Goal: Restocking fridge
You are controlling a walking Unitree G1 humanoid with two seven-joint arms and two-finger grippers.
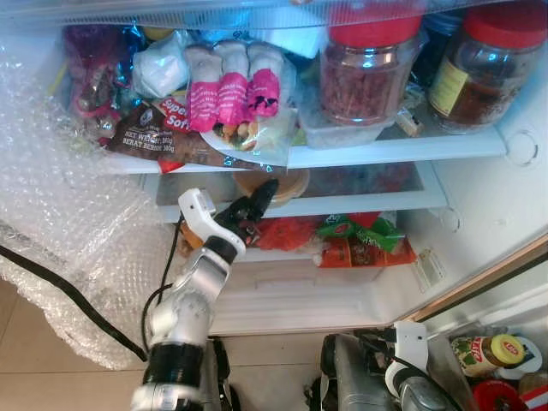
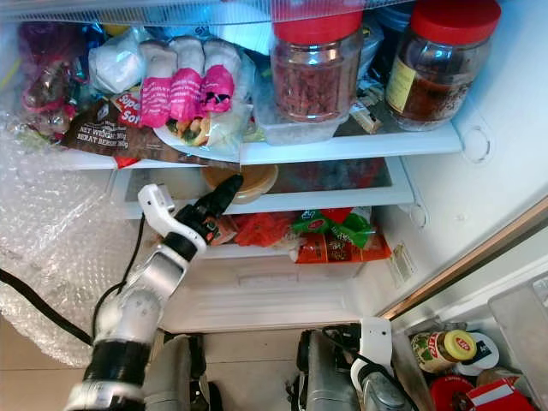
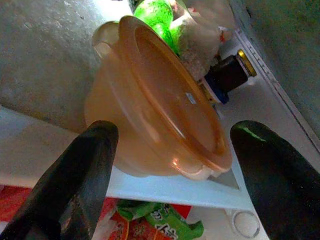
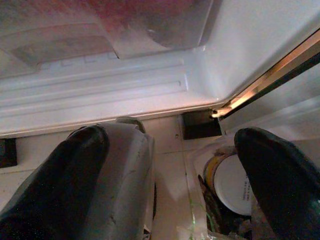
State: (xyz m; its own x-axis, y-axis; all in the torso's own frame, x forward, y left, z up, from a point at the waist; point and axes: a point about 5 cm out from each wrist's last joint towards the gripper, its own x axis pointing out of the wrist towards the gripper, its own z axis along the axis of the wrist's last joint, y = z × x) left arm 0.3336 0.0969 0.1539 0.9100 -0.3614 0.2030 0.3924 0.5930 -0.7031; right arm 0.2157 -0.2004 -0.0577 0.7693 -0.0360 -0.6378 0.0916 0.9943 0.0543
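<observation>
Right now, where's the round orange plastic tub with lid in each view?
Left eye: orange plastic tub on the middle shelf, beside the left claw tips.
Right eye: same shelf.
Left wrist: centre, between open fingers.
Right wrist: absent.
Shared landmark: green snack packet.

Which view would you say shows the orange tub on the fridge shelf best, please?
The left wrist view: the tub sits large between the left gripper's open fingers, lid visible. Both eye views catch just its front edge under the shelf above.

two red-lidded jars (image 1: 368,73) (image 1: 490,68) on the far top shelf, three pink-wrapped rolls (image 1: 233,90) left of them, one orange tub (image 3: 160,110) on the shelf below.
</observation>
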